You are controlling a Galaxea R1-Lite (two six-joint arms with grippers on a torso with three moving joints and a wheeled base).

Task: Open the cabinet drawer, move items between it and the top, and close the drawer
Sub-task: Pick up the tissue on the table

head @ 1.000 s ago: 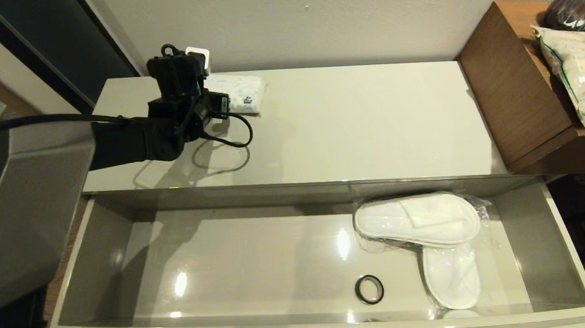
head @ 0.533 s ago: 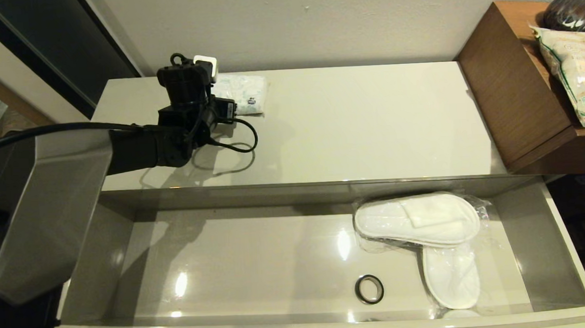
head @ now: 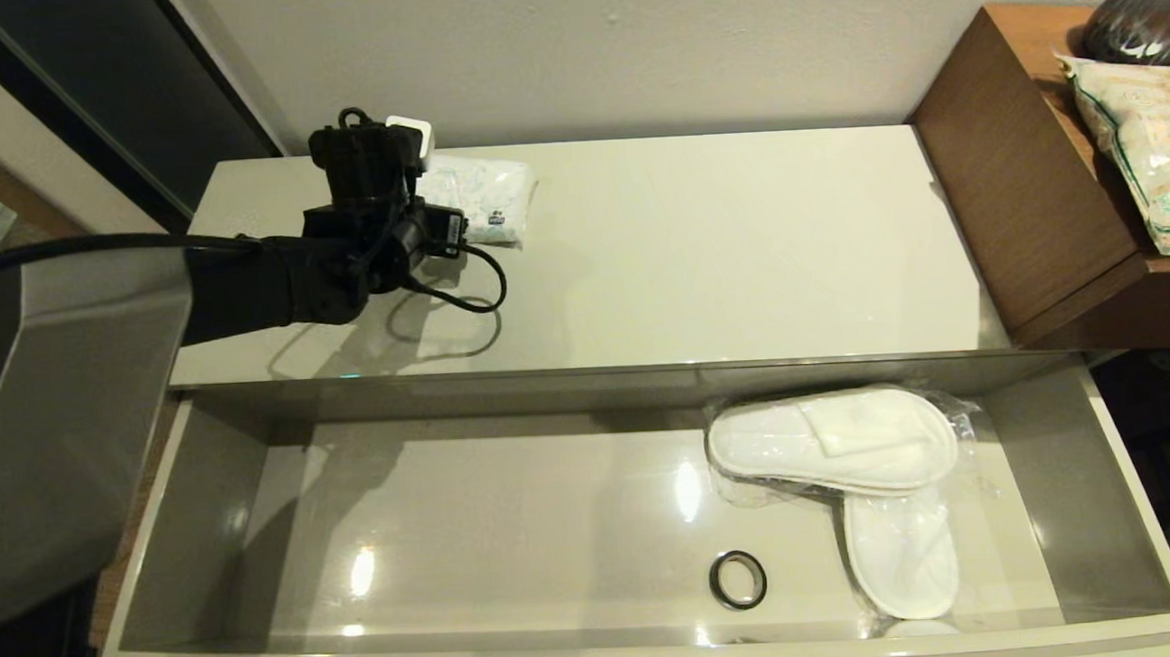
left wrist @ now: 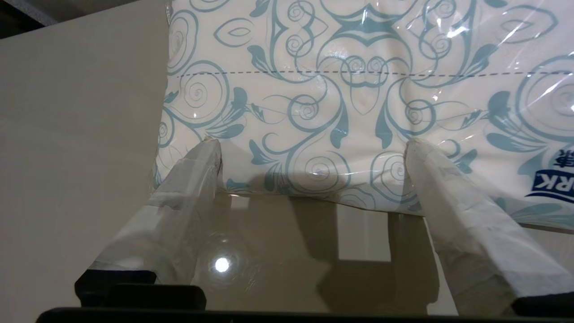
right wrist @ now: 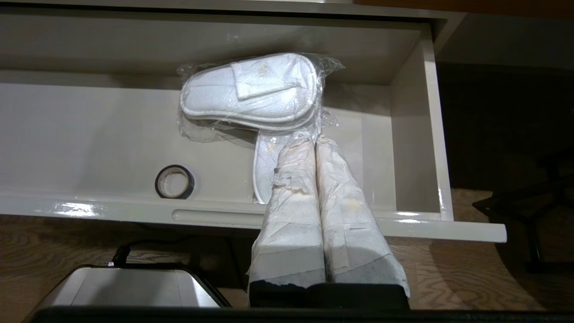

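Tissue pack (left wrist: pixel 358 103) on cabinet top (head: pixel 701 252), left hand (left wrist: pixel 314 146) spread wide, fingertips touching its near edge

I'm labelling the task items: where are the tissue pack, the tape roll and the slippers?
tissue pack (left wrist: pixel 358 112): left wrist view, printed wrapper face.
tape roll (head: pixel 738 580): head view, on its black ring.
slippers (head: pixel 832 446): head view, upper bagged pair.

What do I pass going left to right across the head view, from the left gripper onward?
left gripper → tissue pack on the top → tape roll in the drawer → bagged slippers → wooden side unit → green-edged bag.
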